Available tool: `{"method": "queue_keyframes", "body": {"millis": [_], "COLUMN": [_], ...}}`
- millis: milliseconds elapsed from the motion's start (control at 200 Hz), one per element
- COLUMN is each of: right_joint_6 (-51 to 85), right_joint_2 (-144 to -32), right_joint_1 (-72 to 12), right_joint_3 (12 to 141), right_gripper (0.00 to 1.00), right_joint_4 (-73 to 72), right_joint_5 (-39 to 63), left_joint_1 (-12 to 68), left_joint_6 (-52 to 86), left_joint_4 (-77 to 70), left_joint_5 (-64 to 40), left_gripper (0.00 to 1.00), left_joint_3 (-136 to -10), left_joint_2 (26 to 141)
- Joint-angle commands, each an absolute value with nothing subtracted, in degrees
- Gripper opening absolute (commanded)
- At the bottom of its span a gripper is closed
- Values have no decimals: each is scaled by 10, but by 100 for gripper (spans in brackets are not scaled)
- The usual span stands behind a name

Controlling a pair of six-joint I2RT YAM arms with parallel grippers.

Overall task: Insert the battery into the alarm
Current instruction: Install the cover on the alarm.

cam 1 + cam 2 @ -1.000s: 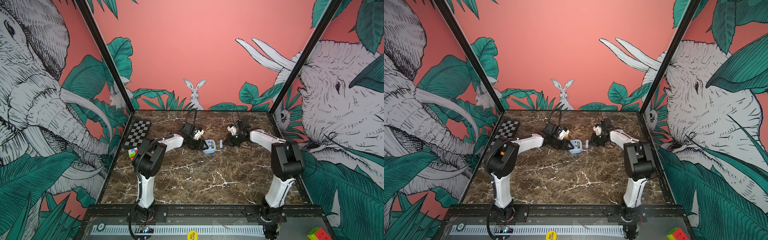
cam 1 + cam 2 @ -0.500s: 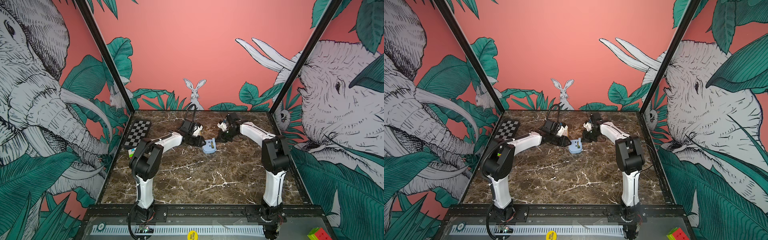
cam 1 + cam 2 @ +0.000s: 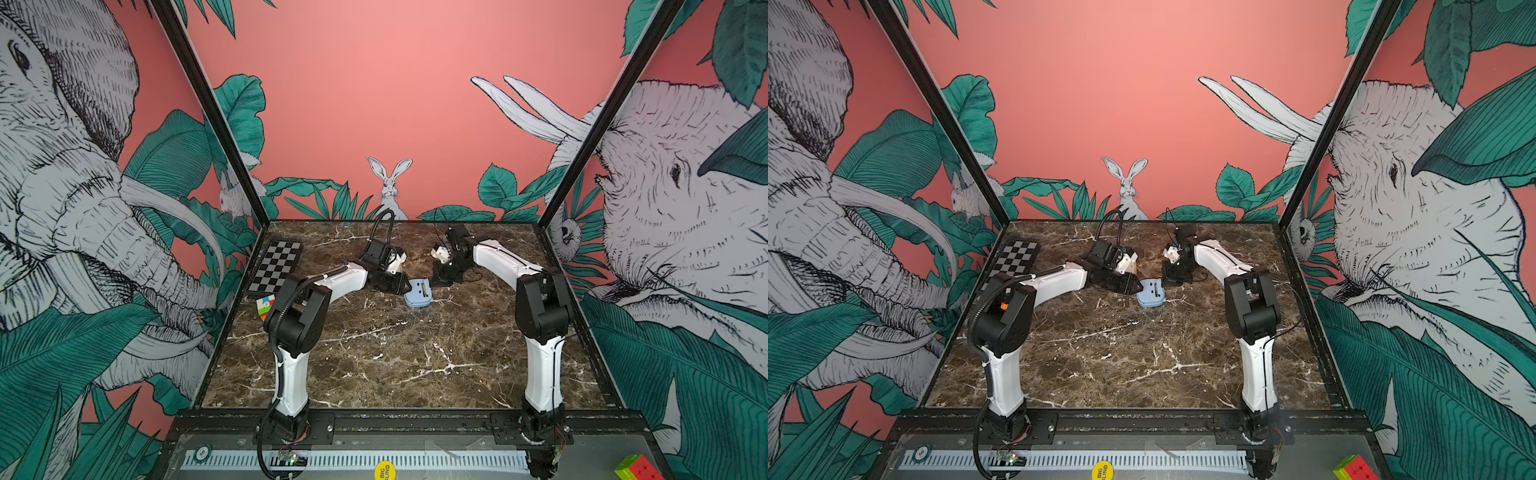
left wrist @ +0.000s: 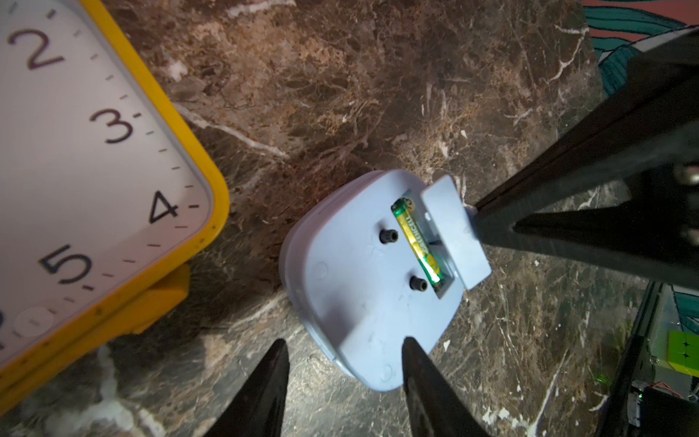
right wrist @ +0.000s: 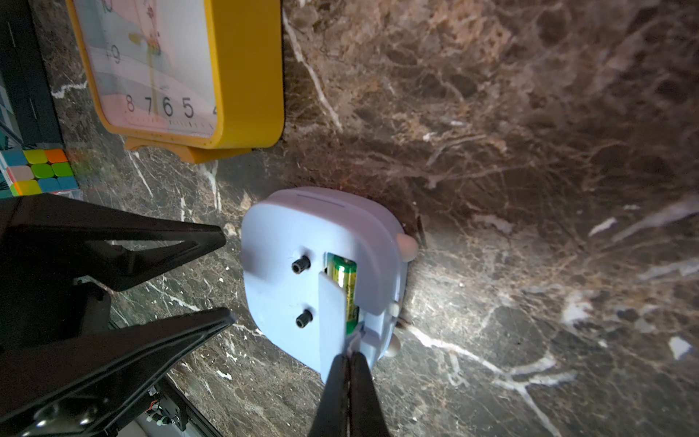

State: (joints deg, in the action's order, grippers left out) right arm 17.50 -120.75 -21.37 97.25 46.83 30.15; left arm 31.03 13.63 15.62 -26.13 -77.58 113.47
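— Where's the alarm [image 4: 363, 302]?
— Face down on the desk [image 3: 374, 353], around the middle. The battery [image 4: 416, 238] lies in its slot.
— And the fingers?
— The left fingers [image 4: 272, 382] stand apart, holding nothing, just beside the alarm's edge. The right fingers [image 5: 340, 389] are pressed together, tips against the loose cover [image 4: 454, 230].
— Anything unclear?
— The cover hides part of the battery. Whether the tips pinch the cover, I can't tell.

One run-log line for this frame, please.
battery: lying in alarm compartment | cover: tilted up, not closed | right gripper: shut, tips at cover edge | left gripper: open, astride alarm corner
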Motion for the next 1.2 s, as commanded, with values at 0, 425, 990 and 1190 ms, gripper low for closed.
{"method": "queue_keyframes", "body": {"millis": [0,425,990,1190], "right_joint_6": [170,190,212,210], "right_joint_2": [-1218,-1228,-1231,-1238], "right_joint_1": [-220,-229,-229,-231], "right_joint_3": [986,992,992,1000], "right_gripper": [0,0,0,0], "right_joint_4": [487,476,459,462], "right_joint_5": [291,279,269,277], "left_joint_1": [309,308,309,310], "left_joint_6": [125,126,134,136], "left_joint_4": [176,196,192,191], "left_joint_5": [-270,-278,-285,-286], "left_gripper": [51,50,49,49], "left_joint_3": [-786,-797,-795,-800], "left_joint_2": [1138,1161,1170,1174]}}
